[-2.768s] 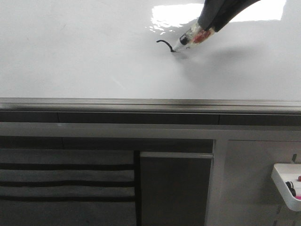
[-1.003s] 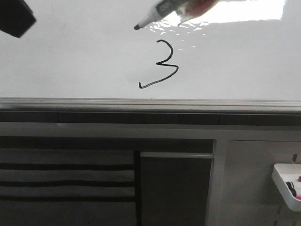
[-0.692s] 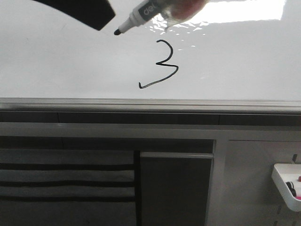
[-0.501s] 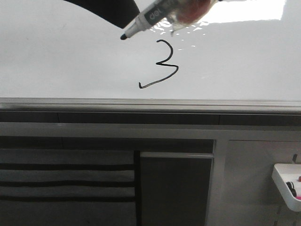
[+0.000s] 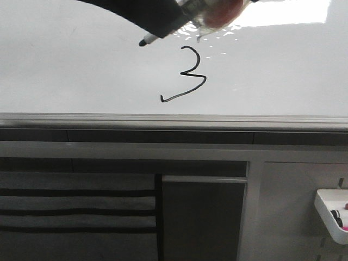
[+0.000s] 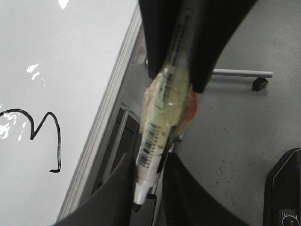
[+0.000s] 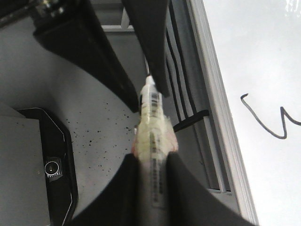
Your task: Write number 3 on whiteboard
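Numeral work looks finished: number 3 [image 5: 185, 73] sits on the whiteboard [image 5: 81, 70] as a thin black stroke with a long tail, roughly 4 o'clock from the marker tip [image 5: 143, 42] and clear of it, just above the board's grey frame edge [image 5: 174, 117]. I read the step in hand as a marker handoff. Right pincer [image 7: 153, 157] is clamped on the taped mid-barrel of the marker [image 5: 212, 13]. Left pincer [image 6: 150, 160] straddles the nib end with a finger on each side, but I cannot tell whether it has actually bitten or just brackets the barrel. To do it well, centre the barrel between the left fingers, close on the plain barrel rather than the narrow nib, and confirm the grip before the right lets go. Keep the tip off the board throughout, since any dip toward 4 o'clock would smear or add a stray line to the digit, and pull away along the barrel axis so the lumpy tape wrap doesn't snag. For labels, the left wrist view shows a barcode [image 6: 148, 146] and a line of small print [image 6: 181, 37] along the barrel, too blurred to read, and no brand name is legible. White tray [image 5: 329, 212] hangs at 4 o'clock in the front view, well clear.
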`<move>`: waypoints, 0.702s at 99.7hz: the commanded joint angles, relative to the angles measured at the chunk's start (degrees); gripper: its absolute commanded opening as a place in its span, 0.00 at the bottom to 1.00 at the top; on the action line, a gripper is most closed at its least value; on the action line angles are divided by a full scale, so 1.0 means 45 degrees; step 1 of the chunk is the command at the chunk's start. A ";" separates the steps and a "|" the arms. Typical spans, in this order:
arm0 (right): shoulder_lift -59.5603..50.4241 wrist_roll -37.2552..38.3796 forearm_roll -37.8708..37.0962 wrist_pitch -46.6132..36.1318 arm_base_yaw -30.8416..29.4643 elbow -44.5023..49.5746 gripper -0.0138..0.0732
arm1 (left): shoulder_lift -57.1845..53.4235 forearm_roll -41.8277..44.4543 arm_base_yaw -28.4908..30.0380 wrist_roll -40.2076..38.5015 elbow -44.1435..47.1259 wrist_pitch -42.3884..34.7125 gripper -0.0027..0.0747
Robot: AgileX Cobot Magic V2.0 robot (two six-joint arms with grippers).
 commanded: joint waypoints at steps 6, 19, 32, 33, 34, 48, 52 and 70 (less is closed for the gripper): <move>-0.0301 -0.0121 0.0814 -0.0996 0.0021 -0.0364 0.14 | -0.0269 -0.0305 -0.0087 -0.0015 -0.0433 -0.0700 0.20; -0.0301 -0.0121 0.1035 -0.1122 0.0021 -0.0364 0.14 | -0.0269 -0.0327 -0.0087 -0.0015 -0.0433 -0.0700 0.30; -0.0301 -0.0121 0.1035 -0.1144 0.0021 -0.0364 0.14 | -0.0269 -0.0327 -0.0087 -0.0015 -0.0433 -0.0726 0.41; -0.0301 -0.0121 0.1035 -0.1144 0.0021 -0.0364 0.14 | -0.0269 -0.0327 -0.0087 -0.0015 -0.0433 -0.0727 0.41; -0.0301 -0.0121 0.1035 -0.1144 0.0021 -0.0364 0.14 | -0.0269 -0.0327 -0.0087 -0.0015 -0.0433 -0.0727 0.41; -0.0301 -0.0121 0.1035 -0.1144 0.0021 -0.0364 0.14 | -0.0269 -0.0327 -0.0087 -0.0015 -0.0433 -0.0778 0.37; -0.0301 -0.0121 0.1035 -0.1144 0.0021 -0.0364 0.14 | -0.0269 -0.0327 -0.0087 -0.0015 -0.0433 -0.0778 0.35; -0.0301 -0.0121 0.1035 -0.1144 0.0021 -0.0364 0.14 | -0.0269 -0.0327 -0.0087 -0.0015 -0.0433 -0.0778 0.21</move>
